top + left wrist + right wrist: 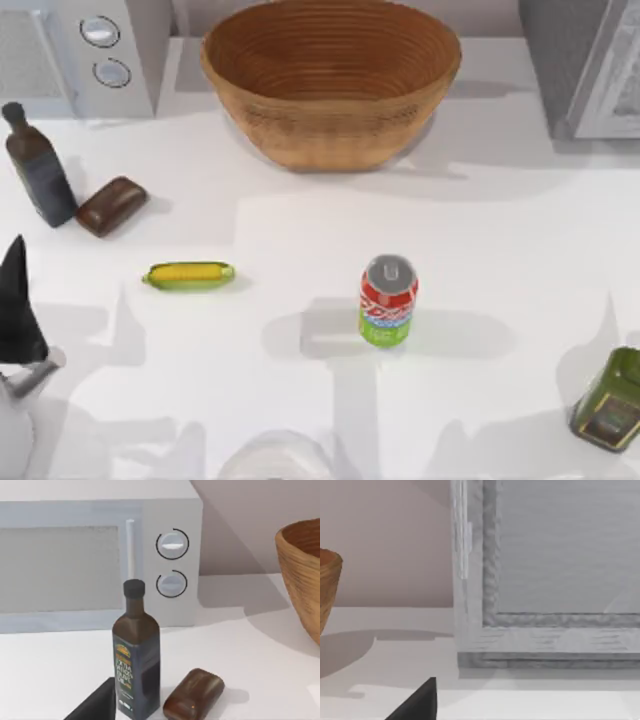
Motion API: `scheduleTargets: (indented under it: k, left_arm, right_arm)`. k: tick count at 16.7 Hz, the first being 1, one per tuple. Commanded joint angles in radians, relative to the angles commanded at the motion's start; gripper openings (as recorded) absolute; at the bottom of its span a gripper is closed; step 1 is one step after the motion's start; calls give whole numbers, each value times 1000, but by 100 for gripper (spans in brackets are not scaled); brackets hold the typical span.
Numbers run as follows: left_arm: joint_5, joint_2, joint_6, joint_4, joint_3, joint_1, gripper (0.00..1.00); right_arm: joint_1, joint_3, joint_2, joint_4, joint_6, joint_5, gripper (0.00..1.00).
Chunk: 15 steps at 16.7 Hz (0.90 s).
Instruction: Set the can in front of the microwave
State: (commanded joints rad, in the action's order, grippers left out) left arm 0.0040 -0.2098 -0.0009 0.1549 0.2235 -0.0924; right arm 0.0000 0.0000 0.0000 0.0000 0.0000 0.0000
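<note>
The can (388, 300), red above and bright green below with a silver top, stands upright near the middle of the table. The microwave (85, 50) is light grey with two round dials and sits at the far left corner; it also faces the left wrist view (100, 560). My left gripper (18, 300) hangs at the table's left edge, far left of the can and in front of the microwave, with its dark tip low in the left wrist view (95, 705). A dark tip of my right gripper (420, 700) faces the darker grey box. Neither gripper touches the can.
A dark bottle (38, 165) and a brown loaf-shaped block (112, 205) stand in front of the microwave. A corn cob (190, 275) lies left of the can. A large wicker basket (330, 75) is at the back, a darker grey box (590, 60) far right, an olive tin (610, 400) front right.
</note>
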Motion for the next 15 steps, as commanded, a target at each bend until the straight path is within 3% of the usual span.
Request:
scheduleTargets:
  k: [5, 15]
  left_arm:
    - [-2, -443, -3, 286, 410, -160, 100]
    - [-3, -1566, -9, 968, 1425, -542, 100]
  right_arm:
    - [0, 0, 0, 0, 0, 0, 100]
    - [0, 0, 0, 0, 0, 0, 100]
